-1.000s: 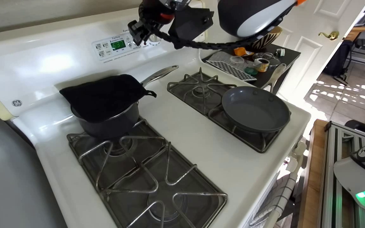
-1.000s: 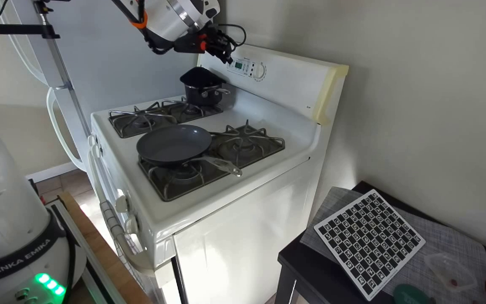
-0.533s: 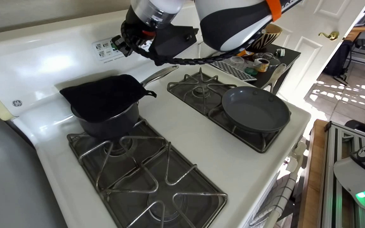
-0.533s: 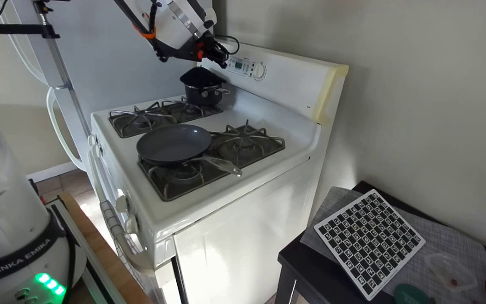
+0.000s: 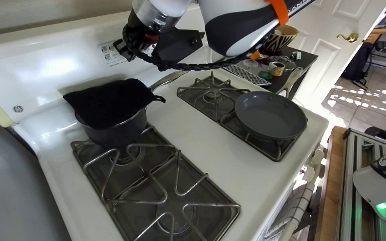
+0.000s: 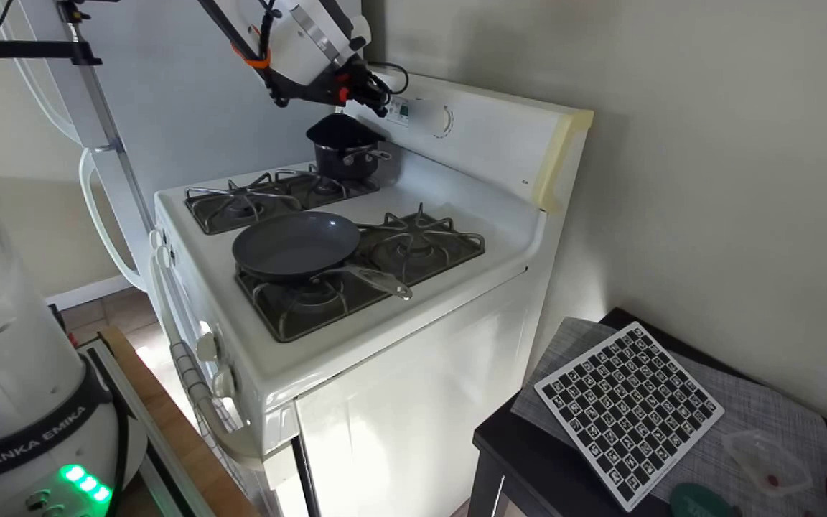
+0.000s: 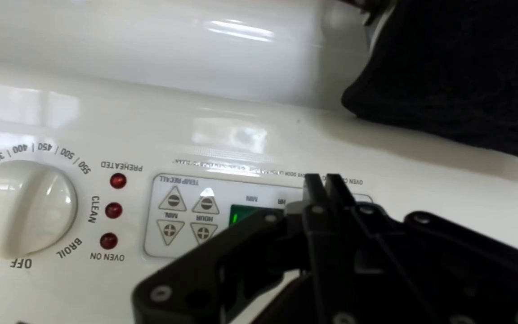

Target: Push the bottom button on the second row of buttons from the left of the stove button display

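Note:
The stove [image 5: 193,134] is a white gas range with a raised backguard. The stove button display [image 5: 105,61] is on the backguard and also shows in the other exterior view [image 6: 398,118]. In the wrist view the display [image 7: 155,243] appears upside down, with triangle buttons [image 7: 169,230] and part of the green clock screen [image 7: 240,213] visible. My gripper [image 7: 323,177] has its fingers fully shut, holding nothing. Its tips are in front of the display's left-end buttons, hiding most of them there; contact cannot be told. It shows in both exterior views [image 5: 122,50] [image 6: 382,110].
A dark pot [image 5: 112,130] with a black cloth [image 5: 112,100] over it stands below the display, close to the gripper. A frying pan [image 5: 270,115] sits on the burners. A round white dial [image 7: 34,209] and red lights [image 7: 113,210] are beside the display.
My gripper has moved down and leftward along the backguard in an exterior view, now covering the clock screen there. Movement in the last half second is small. Pot and pan have not moved.

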Available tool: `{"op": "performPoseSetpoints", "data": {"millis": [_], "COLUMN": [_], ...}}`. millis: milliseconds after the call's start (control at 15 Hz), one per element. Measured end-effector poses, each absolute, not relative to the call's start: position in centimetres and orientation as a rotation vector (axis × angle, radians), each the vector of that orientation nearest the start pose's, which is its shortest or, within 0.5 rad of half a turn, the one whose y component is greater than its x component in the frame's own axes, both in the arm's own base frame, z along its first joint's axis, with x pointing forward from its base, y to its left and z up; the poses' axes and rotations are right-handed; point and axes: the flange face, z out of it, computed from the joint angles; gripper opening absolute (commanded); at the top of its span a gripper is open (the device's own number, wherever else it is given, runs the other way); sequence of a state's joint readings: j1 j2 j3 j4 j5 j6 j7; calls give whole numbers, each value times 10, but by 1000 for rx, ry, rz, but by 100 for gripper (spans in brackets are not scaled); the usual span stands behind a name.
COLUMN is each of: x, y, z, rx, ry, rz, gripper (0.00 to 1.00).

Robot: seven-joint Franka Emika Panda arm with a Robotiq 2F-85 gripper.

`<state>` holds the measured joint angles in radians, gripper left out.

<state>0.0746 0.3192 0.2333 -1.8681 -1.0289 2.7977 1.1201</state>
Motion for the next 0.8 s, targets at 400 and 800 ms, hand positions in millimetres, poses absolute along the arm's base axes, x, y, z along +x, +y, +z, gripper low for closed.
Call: {"op": "performPoseSetpoints", "data": {"millis": [400,800], "x": [624,633], "y": [226,225], "z": [409,405], "rx": [-2930,-2926], "ry": [-34,-20], "rz": [-1246,-1246], "gripper": [0,0]}}
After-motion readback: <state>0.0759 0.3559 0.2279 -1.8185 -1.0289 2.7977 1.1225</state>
